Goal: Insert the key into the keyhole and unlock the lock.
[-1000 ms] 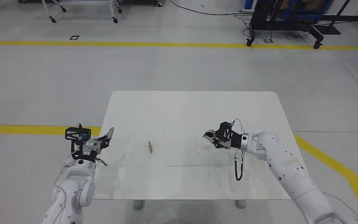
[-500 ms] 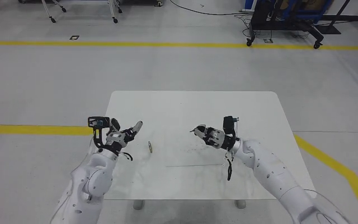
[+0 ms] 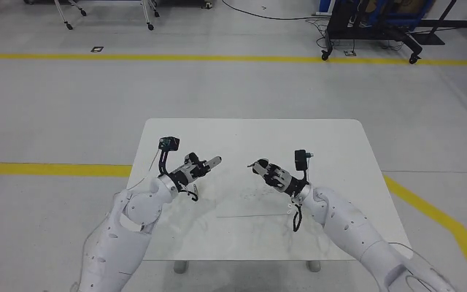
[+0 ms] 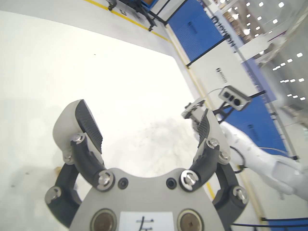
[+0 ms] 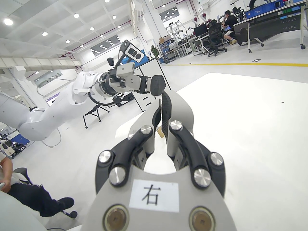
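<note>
My left gripper (image 3: 213,161) (image 4: 143,111) hangs open above the white table (image 3: 248,139), left of centre, with nothing between its pads. My right gripper (image 3: 255,165) (image 5: 160,102) faces it a short gap away and is shut; a thin dark sliver, the key (image 5: 159,100) seen edge-on, pokes out past its pads. Each wrist view shows the other gripper: the left gripper (image 5: 157,85) and the right gripper (image 4: 193,108). A small brass lock (image 4: 57,169) (image 5: 160,132) lies on the table under the left arm, which partly covers it in the top view.
Faint scuff marks (image 3: 255,193) mark the tabletop near the middle. A black cable (image 3: 295,215) hangs from the right forearm. A person sits on a chair (image 5: 14,183) beside the table, touching nothing.
My left arm swung in from the table's left edge to the middle, passing over the lock and partly covering it from above. My right gripper shifted slightly left and toward the far side, still shut.
</note>
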Robot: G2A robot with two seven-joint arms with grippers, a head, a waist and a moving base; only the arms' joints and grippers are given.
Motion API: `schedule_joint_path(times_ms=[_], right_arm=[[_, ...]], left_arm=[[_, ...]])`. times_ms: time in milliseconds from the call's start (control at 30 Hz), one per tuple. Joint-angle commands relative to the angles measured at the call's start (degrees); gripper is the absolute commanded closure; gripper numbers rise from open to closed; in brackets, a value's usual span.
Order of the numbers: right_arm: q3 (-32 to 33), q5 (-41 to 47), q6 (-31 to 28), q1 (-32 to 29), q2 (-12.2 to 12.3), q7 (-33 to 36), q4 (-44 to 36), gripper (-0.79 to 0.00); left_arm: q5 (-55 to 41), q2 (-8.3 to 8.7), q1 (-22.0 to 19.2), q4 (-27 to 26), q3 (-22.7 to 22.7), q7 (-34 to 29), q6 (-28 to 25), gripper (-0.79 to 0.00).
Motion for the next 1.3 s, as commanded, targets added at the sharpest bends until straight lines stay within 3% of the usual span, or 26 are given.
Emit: schedule_joint_path(times_ms=[0,133,200,367,600,833,1000,1100,1200,1267], right_arm=[[0.0,0.0,0.0,0.0,0.0,0.0,0.0,0.0],[0.0,0.0,0.0,0.0,0.0,0.0,0.0,0.0],[0.0,1.5,1.4,-0.8,-0.1,1.3,-0.1,0.0],[-0.9,16.5,0.0,-1.6,-0.8,11.7,-0.4,0.0],[-0.7,35.1,3.5,-0.8,-0.6,29.4,-2.2,0.0],[0.6,50.5,3.0,-2.2,0.1,42.0,-6.7,0.0],[1.3,56.6,2.9,-2.8,0.4,48.0,-8.1,0.0],[1.2,58.4,3.6,-2.7,0.2,50.3,-8.2,0.0],[1.0,58.7,4.7,-2.2,-0.3,51.0,-7.8,0.0],[0.9,58.7,5.1,-1.8,-0.6,51.3,-7.3,0.0]], left_arm=[[1.5,-0.01,0.0,0.0,-0.1,-0.2,0.0,-0.785],[1.5,-0.01,0.0,0.0,-0.1,-0.2,0.0,-0.785],[-3.3,-0.23,0.5,0.6,-0.2,1.0,-1.1,-0.785],[-11.6,-0.13,0.1,1.8,-1.7,1.3,-9.8,-0.785],[-15.4,-0.19,-3.4,5.2,1.8,-4.1,-22.1,-0.785],[-15.7,-0.38,-6.9,8.7,5.1,-7.6,-23.9,-0.785],[-17.3,-0.29,-8.3,10.1,6.1,-10.0,-24.3,-0.785],[-17.9,-0.23,-8.8,10.5,6.6,-10.9,-24.4,-0.659],[-18.7,-0.17,-9.3,10.9,6.9,-11.4,-24.7,-0.428],[-18.8,-0.13,-9.5,11.2,7.2,-11.5,-24.9,-0.376]])
